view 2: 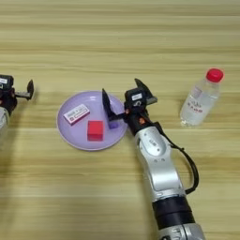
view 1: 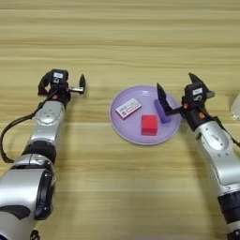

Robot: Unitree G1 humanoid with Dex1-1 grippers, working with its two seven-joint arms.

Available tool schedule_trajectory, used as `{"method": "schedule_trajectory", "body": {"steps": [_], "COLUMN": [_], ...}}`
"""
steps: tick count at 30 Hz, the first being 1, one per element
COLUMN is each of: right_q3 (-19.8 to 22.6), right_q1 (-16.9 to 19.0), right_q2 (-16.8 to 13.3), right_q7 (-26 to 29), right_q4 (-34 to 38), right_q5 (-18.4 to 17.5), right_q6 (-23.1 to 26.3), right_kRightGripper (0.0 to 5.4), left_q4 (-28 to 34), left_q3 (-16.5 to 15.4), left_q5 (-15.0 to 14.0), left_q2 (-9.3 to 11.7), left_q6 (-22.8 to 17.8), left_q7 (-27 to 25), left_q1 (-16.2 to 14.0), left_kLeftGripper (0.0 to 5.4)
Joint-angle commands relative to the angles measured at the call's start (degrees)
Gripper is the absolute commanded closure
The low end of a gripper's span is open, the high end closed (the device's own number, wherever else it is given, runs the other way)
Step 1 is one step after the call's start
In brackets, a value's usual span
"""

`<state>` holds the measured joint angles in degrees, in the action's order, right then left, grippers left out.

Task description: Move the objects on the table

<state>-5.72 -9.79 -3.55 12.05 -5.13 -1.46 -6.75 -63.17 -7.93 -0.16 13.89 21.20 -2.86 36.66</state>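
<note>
Pale wooden table [view 1: 117, 42], striped lengthwise in tan and honey, darker plank seams across. Lilac plate [view 1: 140, 137], plain, no pattern. On it, white packet [view 1: 128, 108] with red print, then solid red cube [view 1: 149, 125], then purple block [view 1: 161, 111], half masked by a black finger. Black-fingered left gripper [view 1: 62, 84] with a white label on top, silver-grey arm behind. Same for right gripper [view 2: 123, 101]: black fingers, white label, silver arm. Clear bottle [view 2: 200, 99], bright red cap, out beyond the right jaws.
</note>
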Motion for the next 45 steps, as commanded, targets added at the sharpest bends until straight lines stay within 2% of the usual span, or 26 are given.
{"method": "schedule_trajectory", "body": {"steps": [1,7,12,20,31,45], "right_q3": [-2.3,-4.7,-5.3,-7.6,-7.8,-7.2], "right_q1": [1.2,2.5,3.3,3.7,3.0,2.6], "right_q2": [0.3,0.2,0.3,0.1,-0.2,0.3], "right_q7": [3.1,6.5,9.4,9.6,8.8,9.6], "right_q4": [0.3,1.0,2.2,0.2,-2.7,-4.3], "right_q5": [-1.0,-1.8,-4.1,-1.6,0.3,-0.6], "right_q6": [1.0,0.9,2.1,2.4,3.6,7.2], "right_kRightGripper": [0.0,0.0,0.0,0.0,0.0,0.0], "left_q4": [-0.9,0.4,1.2,1.5,1.4,1.3], "left_q3": [0.2,0.3,0.2,0.0,0.1,0.3], "left_q5": [-0.1,-0.4,-0.4,-0.4,-0.3,-0.1], "left_q2": [-1.0,-2.5,-2.8,-2.7,-2.9,-3.1], "left_q6": [-0.2,-0.3,-0.3,-0.3,-0.3,-0.4], "left_q7": [-0.5,-1.1,-1.0,-0.9,-0.8,-0.9], "left_q1": [0.4,-1.3,-1.8,-1.8,-1.7,-1.6], "left_kLeftGripper": [0.02,0.02,0.02,0.02,0.02,0.02]}}
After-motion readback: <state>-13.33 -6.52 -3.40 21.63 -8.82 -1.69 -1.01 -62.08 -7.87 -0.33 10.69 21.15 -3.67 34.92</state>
